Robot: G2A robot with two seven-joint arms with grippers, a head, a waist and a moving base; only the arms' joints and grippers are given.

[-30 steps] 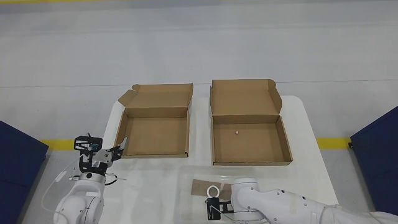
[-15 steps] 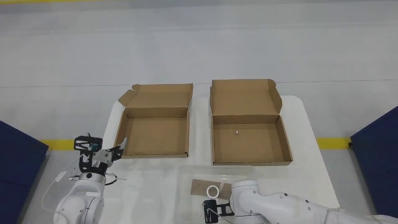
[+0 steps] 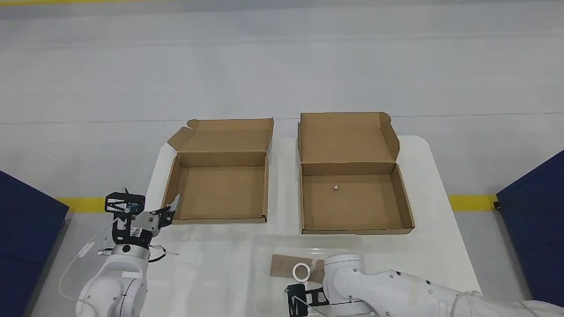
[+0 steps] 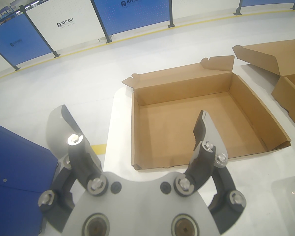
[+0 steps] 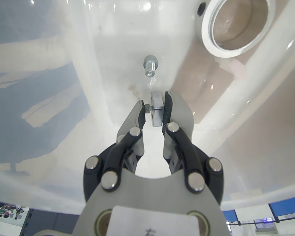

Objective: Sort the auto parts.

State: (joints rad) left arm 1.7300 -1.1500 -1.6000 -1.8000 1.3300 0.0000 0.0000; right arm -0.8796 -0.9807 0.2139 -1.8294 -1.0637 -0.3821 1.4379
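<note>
Pick step in hand. My right pincer (image 5: 154, 102) pinched small metal part (image 5: 157, 114) at near surface (image 3: 220, 255); left pincer (image 4: 132, 111) spread beside left box (image 3: 218, 194). Next, judged: lift clear, carry to proper box.

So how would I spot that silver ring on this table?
Find the white table; the ring lies on the robot's side of the right-hand cardboard box, on a brown cardboard patch by the right gripper. It is a wide silver collar with one small side hole, much larger than the loose bolt or the small metal part the gripper holds.
</note>
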